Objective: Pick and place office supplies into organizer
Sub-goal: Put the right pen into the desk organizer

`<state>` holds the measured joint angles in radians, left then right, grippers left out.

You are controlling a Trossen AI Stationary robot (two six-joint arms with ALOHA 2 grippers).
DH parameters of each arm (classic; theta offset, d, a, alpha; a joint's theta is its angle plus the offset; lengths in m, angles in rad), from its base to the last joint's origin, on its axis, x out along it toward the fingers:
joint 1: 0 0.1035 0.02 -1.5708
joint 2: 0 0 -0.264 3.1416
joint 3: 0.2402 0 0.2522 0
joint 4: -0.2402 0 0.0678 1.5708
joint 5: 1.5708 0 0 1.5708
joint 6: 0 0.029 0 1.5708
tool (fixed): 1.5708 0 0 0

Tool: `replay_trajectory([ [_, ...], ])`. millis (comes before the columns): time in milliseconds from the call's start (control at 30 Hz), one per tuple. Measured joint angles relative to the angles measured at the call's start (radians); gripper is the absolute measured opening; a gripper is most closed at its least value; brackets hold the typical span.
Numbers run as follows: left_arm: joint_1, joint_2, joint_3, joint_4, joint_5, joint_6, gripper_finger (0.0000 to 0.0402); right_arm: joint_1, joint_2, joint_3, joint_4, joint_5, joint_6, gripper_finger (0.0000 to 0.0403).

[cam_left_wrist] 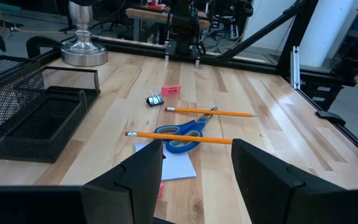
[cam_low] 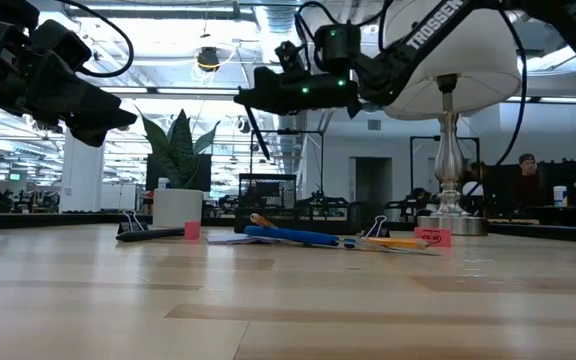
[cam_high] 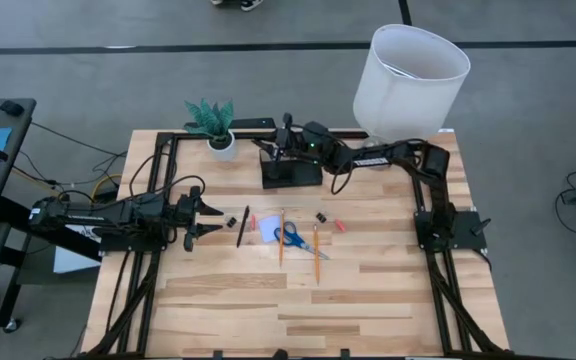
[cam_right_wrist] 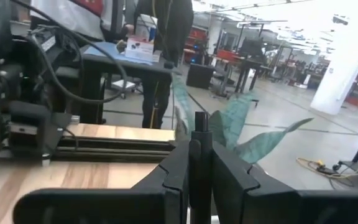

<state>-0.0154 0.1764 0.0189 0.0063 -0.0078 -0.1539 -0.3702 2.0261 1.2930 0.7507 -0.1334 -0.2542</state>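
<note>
Pen [cam_right_wrist: 201, 155], black, slim, stiff, light, slick: pinched upright near its top end in the right jaws [cam_high: 286, 140] above the organizer [cam_high: 290, 172] at twelve o'clock on the bench [cam_high: 388, 290]; left jaws [cam_high: 208, 215] wide, empty, at nine o'clock.

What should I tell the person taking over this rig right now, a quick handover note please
Right gripper: shut on a black pen, held over the organizer at the back of the table, not yet let go.
Left gripper: open, empty, at the left of the pile.
On the table: scissors on the note pad, two pencils, another pen, two binder clips, two small red bits.
Done: nothing can be seen inside the organizer.
Left: drop the pen, then all the rest.
</note>
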Motion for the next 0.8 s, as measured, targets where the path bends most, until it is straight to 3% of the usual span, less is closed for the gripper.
replay_trajectory([
  [800,0.0,0.0,0.0,0.0,0.0,0.0,0.0183,-0.033,0.009,0.0,-0.017,-0.001,0.053,0.0045],
])
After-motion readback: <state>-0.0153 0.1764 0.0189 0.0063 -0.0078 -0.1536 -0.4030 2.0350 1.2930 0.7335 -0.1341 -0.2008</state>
